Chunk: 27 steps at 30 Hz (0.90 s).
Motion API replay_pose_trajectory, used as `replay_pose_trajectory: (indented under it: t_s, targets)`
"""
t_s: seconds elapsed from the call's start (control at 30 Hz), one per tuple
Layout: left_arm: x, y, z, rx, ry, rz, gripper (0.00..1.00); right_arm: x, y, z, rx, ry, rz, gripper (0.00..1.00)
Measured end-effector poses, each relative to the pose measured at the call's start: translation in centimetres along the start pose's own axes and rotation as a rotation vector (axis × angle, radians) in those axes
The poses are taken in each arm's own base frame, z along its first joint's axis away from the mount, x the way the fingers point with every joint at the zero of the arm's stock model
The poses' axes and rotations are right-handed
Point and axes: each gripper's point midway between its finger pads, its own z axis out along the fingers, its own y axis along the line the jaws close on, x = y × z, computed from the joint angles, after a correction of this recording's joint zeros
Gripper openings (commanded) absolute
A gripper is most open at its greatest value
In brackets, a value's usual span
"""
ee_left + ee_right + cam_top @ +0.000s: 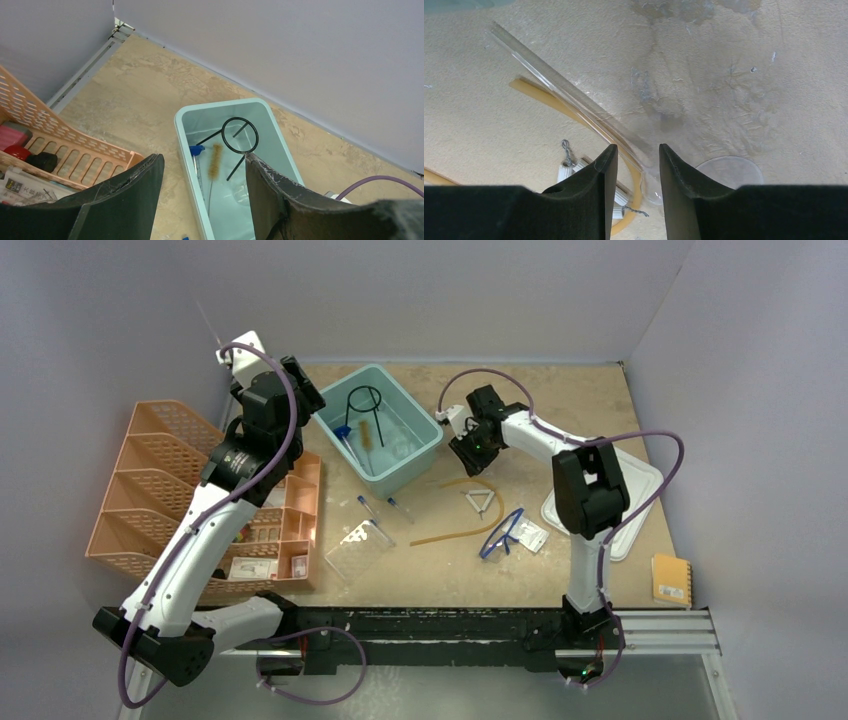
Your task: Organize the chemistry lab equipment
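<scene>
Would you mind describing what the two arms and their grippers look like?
The left arm and right arm have white links between bulky black joints, on black bases. A purple cable loops loosely along each. The left gripper and right gripper each have two broad, flat black fingers with scuffed, pale-edged tips.

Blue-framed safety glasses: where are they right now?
Top view: the blue-framed safety glasses lie on the table, right of centre, just below the white triangle, beside the curve of the amber rubber tubing.
</scene>
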Motion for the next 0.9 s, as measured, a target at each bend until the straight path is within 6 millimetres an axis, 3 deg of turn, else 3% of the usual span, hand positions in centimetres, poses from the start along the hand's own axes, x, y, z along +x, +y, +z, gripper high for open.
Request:
replay_pose_trajectory:
  t_s: [0.3,0.57,0.9]
  targets:
    - [0.0,0.0,0.0,-0.001,0.0,0.0,0.6,2.1,-0.5,-0.1,-0.013,0.038,0.02,0.44]
    - [0.6,0.3,0.1,-0.01,0.008,0.011,0.6,2.9,-0.6,-0.2,-0.019,0.061,0.031,0.29]
    - [0.5,0.3,0.1,-0.013,0.006,0.01,0.6,3.0,-0.5,-0.1,-0.023,0.07,0.038,0.25]
